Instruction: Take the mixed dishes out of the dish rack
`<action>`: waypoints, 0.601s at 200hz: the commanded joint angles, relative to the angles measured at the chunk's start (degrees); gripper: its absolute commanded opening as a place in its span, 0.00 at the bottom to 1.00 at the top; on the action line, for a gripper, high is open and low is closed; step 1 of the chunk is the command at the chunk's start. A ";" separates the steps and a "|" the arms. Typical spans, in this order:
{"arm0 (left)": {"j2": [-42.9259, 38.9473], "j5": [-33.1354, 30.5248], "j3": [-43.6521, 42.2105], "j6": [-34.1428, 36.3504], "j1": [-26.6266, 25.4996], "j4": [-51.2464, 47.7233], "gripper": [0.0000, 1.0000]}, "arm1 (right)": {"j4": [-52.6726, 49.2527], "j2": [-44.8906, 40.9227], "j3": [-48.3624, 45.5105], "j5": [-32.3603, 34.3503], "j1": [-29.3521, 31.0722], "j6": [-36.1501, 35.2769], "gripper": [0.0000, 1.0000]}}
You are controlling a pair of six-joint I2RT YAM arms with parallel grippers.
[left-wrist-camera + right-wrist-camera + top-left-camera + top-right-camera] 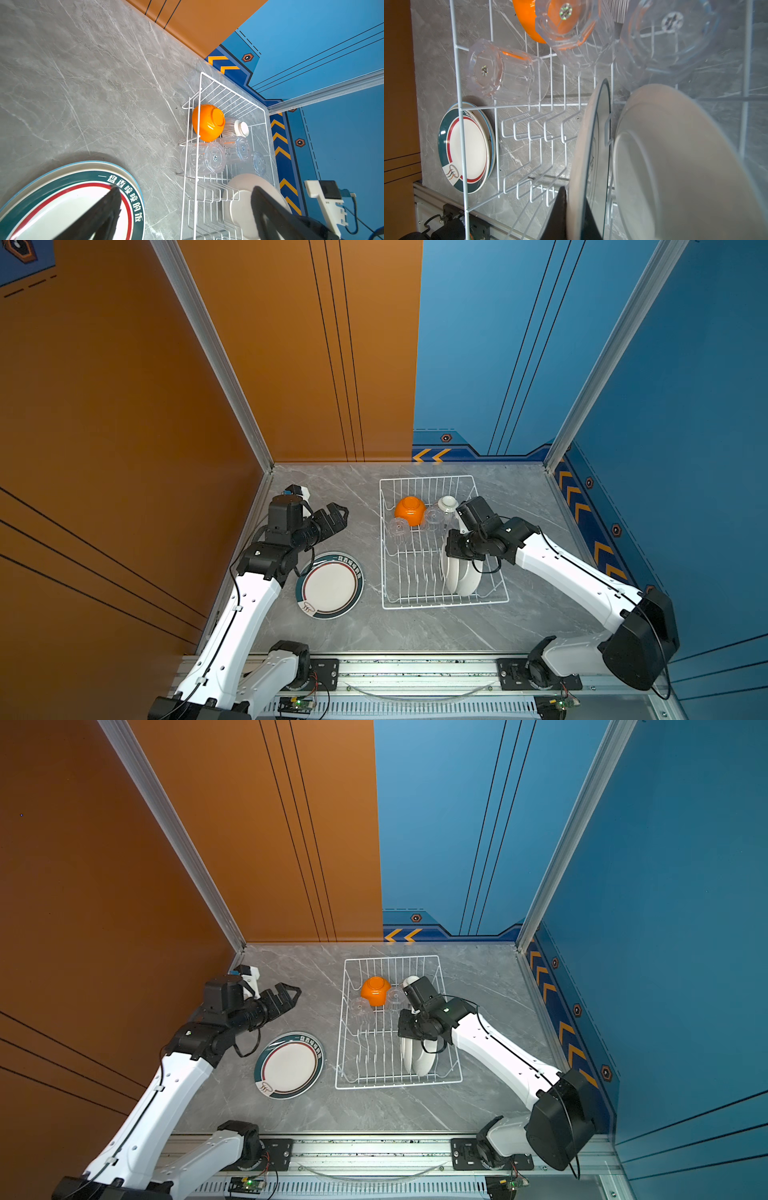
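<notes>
The white wire dish rack [382,547] [341,1027] stands mid-table. Its far end holds an upturned orange bowl [409,510] [207,122], a white ribbed bowl [448,503] [239,126] and clear cups [398,529] [506,72]. Two plates [463,578] [419,1060] stand upright in the near right prongs. My right gripper [453,561] [575,199] is shut on the rim of the teal-rimmed upright plate [591,145]; the other upright plate [675,166] stands beside it. My left gripper [338,512] [186,190] hangs open and empty left of the rack.
A teal-rimmed plate [330,585] [62,203] lies flat on the grey marble table [415,626] left of the rack, with a blue-edged plate under it. Orange and blue walls close in the table's left, back and right.
</notes>
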 commanded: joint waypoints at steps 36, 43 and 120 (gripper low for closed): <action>-0.19 3.14 -4.71 -0.56 -0.13 6.93 0.98 | -2.23 1.50 9.28 2.09 -1.00 1.72 0.00; -0.30 3.27 -4.78 -0.37 -0.44 7.21 0.98 | -2.23 1.81 10.10 1.95 -0.95 1.76 0.00; -1.27 -1.76 -3.48 4.21 -9.54 9.02 0.98 | -1.29 3.44 17.29 2.61 -0.85 0.10 0.00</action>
